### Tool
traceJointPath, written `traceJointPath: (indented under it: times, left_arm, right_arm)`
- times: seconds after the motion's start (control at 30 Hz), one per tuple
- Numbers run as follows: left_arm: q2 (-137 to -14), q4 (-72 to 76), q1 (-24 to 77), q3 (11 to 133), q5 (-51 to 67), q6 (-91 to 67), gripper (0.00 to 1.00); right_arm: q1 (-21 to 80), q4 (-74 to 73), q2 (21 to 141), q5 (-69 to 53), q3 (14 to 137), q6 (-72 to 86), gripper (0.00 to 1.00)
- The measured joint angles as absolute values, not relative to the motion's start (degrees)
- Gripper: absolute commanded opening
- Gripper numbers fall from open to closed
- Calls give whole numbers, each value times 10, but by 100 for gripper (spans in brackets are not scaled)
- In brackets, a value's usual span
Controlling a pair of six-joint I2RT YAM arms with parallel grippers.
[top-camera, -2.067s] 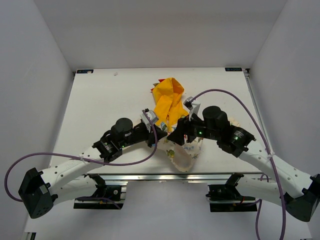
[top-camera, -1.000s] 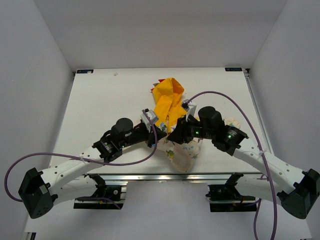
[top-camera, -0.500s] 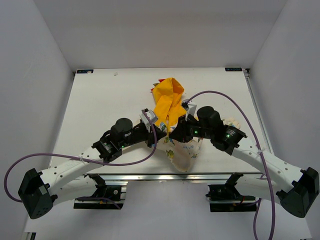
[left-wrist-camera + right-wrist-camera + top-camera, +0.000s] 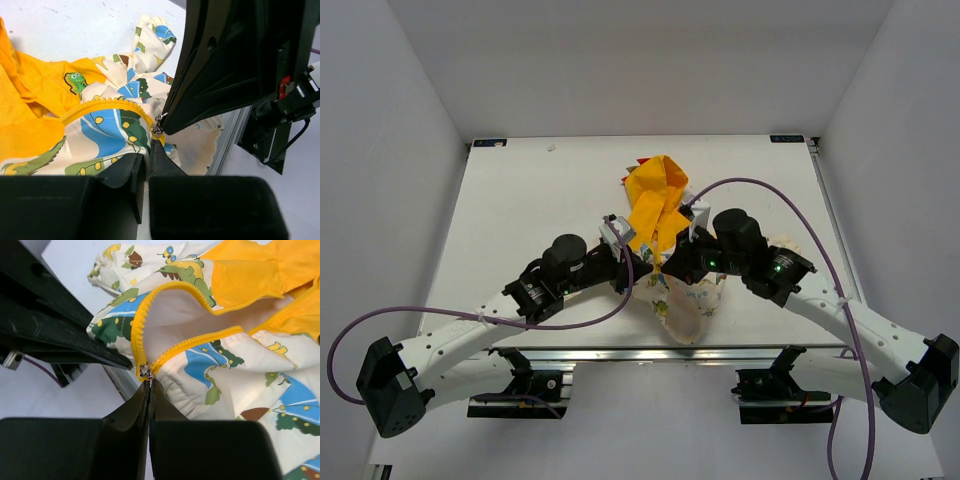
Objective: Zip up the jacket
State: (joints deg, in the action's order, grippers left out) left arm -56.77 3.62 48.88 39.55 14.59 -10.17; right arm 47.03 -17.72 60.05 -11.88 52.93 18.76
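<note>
Cream dinosaur-print child's jacket with yellow-orange hood (image 4: 655, 200) lies centre-front on the white surface (image 4: 520, 200). Your left end effector (image 4: 148, 152), narrowed, pinches its bottom hem. Your right end effector (image 4: 149, 385), fully closed, grips the small metal zipper slider (image 4: 145, 371) at the zipper's base.

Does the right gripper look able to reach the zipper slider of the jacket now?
Probably yes: the right gripper, shut, has its tips at the zipper slider on the jacket hem. Nothing lies between them; the left gripper is to one side.
</note>
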Motion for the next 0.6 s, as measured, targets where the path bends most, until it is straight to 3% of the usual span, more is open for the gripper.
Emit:
traceJointPath:
  times: [0.6]
  left_arm:
    - [-602,-47,493,442,139,-165,0]
  right_arm:
    - [488,-260,623,-121,575,-68,0]
